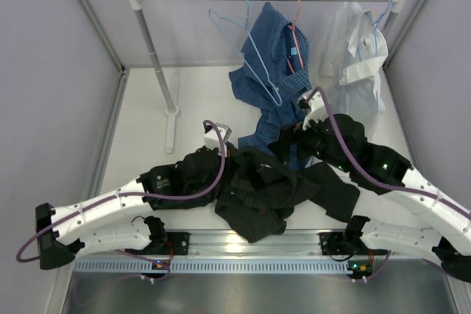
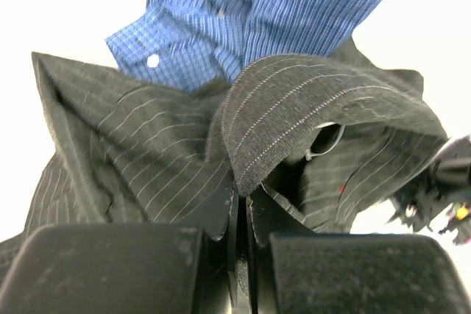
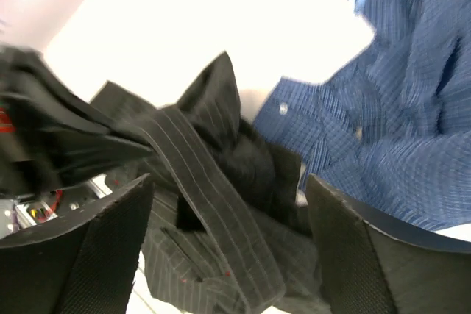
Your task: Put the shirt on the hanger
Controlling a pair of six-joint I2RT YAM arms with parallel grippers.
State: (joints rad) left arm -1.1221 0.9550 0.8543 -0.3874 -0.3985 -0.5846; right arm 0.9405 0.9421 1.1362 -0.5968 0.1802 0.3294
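The black pinstriped shirt (image 1: 268, 189) lies crumpled on the table between my two arms. My left gripper (image 1: 234, 161) is shut on a fold of it; in the left wrist view the jaws (image 2: 243, 195) pinch the fabric edge (image 2: 309, 115). My right gripper (image 1: 285, 141) is open over the middle of the shirt's back edge. In the right wrist view its fingers (image 3: 96, 248) stand wide apart, with a band of the shirt (image 3: 213, 196) between them. The light-blue wire hanger (image 1: 246, 53) hangs empty on the rail, left of the blue shirt.
A blue checked shirt (image 1: 280, 71) hangs on a red hanger (image 1: 296, 12) and drapes down to the table beside the black shirt. A white shirt (image 1: 357, 56) hangs at the right. The rail's post (image 1: 158, 64) stands at the back left. Grey walls close both sides.
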